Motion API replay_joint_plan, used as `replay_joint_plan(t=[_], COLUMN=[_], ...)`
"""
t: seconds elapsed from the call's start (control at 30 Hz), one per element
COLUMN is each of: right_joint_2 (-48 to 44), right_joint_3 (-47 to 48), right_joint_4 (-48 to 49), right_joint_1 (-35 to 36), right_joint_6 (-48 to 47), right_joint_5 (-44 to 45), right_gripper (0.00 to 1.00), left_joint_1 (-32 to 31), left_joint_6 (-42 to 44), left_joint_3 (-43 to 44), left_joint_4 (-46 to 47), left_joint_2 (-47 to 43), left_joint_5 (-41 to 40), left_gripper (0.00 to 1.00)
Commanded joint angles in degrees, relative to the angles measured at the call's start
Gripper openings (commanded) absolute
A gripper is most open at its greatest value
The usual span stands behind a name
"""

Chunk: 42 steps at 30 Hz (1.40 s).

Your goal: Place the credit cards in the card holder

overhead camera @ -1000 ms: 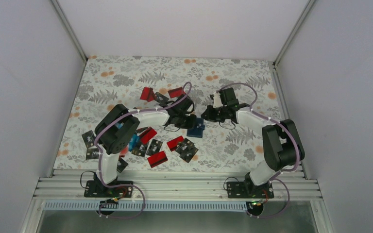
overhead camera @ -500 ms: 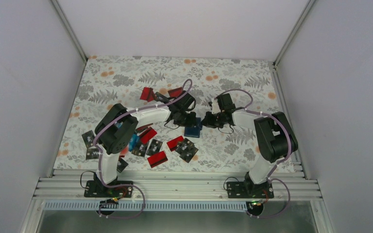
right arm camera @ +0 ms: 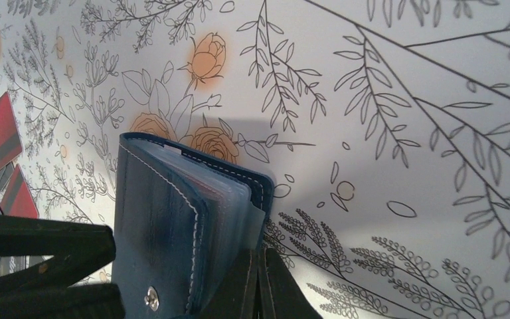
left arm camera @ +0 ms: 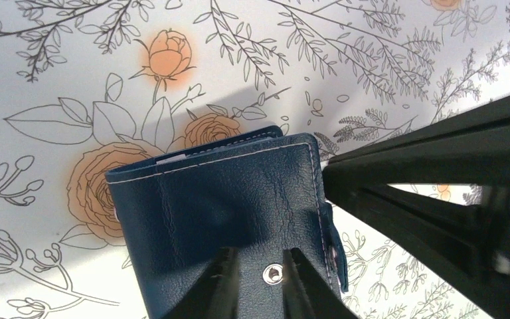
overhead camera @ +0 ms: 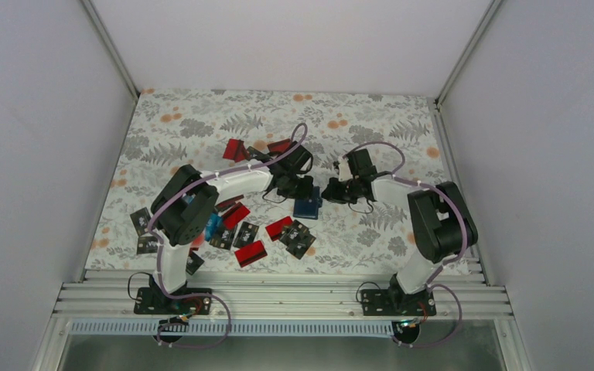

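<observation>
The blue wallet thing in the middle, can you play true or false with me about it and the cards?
1. The dark navy-blue folding card holder rests on the flowery tablecloth. True.
2. It has clear plastic sleeves inside. True.
3. It closes with a zip. False: it has a round metal snap.
4. Every card is already inside it. False: many flat red and black credit cards lie loose on the cloth.
5. The loose cards are stacked in one tidy pile. False: they are scattered, most of them beside the left arm.

Navy card holder, slightly ajar, clear sleeves showing, red-and-black credit cards scattered nearby
</observation>
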Motion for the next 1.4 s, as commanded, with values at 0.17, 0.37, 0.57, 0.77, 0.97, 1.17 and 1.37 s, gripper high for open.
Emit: replay_joint_plan(t=[0.17,0.37,0.57,0.77,0.97,1.17,1.37], right_joint_2=[-8.5,-0.9,3.2,5.9,6.4,6.2,6.2], right_joint_3=[-0.7,1.0,1.1,0.3,-0.7,-0.6,-0.6], right_joint_4=[1.9,4.5,5.8,4.5,4.7,4.6,4.5], right_joint_1=[-0.5,-0.5,-0.5,-0.5,-0.5,-0.5,-0.5], right_joint_6=[0.4,0.4,0.4,0.5,0.5,0.5,0.4], right_joint_5=[-1.7,-8.8,-10.1,-6.3,-5.6,-5.2,-5.3], right_gripper=[0.06,0.05,0.04,0.04,0.04,0.04,0.04], left_joint_1=[-0.1,-0.1,-0.1,-0.1,0.7,1.3,1.3], left_joint_6=[1.1,1.7,1.9,1.5,0.0,-1.2,-1.4], left_joint_3=[0.3,-0.1,-0.4,0.6,1.2,0.4,-0.4], left_joint_4=[-1.3,-0.5,-0.2,-0.9,-2.3,-0.4,2.0], left_joint_2=[2.5,3.5,4.6,2.9,-0.7,-3.0,-2.3], left_joint_5=[-1.7,-0.6,0.5,0.1,-1.9,1.5,6.0], left_gripper=[0.07,0.06,0.04,0.04,0.17,0.24,0.24])
